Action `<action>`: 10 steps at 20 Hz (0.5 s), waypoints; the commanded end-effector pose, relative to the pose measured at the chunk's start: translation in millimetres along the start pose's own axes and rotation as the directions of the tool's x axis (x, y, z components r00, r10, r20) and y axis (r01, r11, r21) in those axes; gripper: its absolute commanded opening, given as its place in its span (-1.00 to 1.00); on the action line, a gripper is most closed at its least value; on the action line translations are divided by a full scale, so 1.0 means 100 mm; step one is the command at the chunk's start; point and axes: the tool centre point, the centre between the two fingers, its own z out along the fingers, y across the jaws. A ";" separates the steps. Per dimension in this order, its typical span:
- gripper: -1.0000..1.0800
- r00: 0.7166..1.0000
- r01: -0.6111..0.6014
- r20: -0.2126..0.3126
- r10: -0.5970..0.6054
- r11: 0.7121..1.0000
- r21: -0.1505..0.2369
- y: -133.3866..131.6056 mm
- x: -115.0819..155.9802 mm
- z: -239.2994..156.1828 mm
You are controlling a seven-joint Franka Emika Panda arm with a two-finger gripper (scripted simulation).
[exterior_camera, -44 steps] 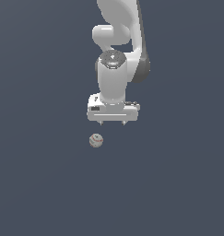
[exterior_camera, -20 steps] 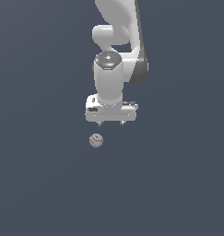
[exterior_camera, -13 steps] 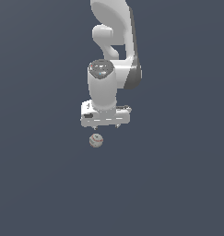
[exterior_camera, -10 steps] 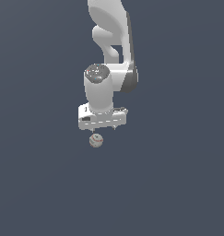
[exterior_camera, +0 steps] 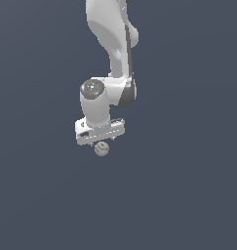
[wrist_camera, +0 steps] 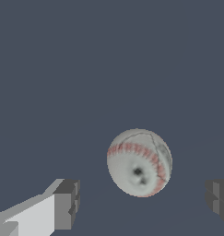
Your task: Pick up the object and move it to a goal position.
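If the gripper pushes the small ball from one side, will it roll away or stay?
The ball is round and lies free on flat ground, so it would probably roll at a one-sided touch. The open gripper stands wide around it with clear gaps; closing both fingers evenly should likely trap it.

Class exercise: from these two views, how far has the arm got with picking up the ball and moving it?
Done: the open tool sits just above the small whitish-grey ball with red stitching, which lies between the two spread fingers; the exterior view shows the tool over the ball. In hand: closing in for the grasp, no contact visible. Left: grip, lift and carry it; no goal marker is visible.
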 end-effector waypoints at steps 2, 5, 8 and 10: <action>0.92 0.999 0.032 0.000 -0.032 0.999 -0.002 0.06 -0.01 0.06; 0.92 0.999 0.047 0.000 -0.047 0.999 -0.002 0.09 -0.02 0.10; 0.92 0.999 0.051 0.000 -0.051 0.999 -0.002 0.10 -0.03 0.11; 0.92 0.999 0.047 0.000 -0.047 0.999 -0.002 0.10 -0.03 0.11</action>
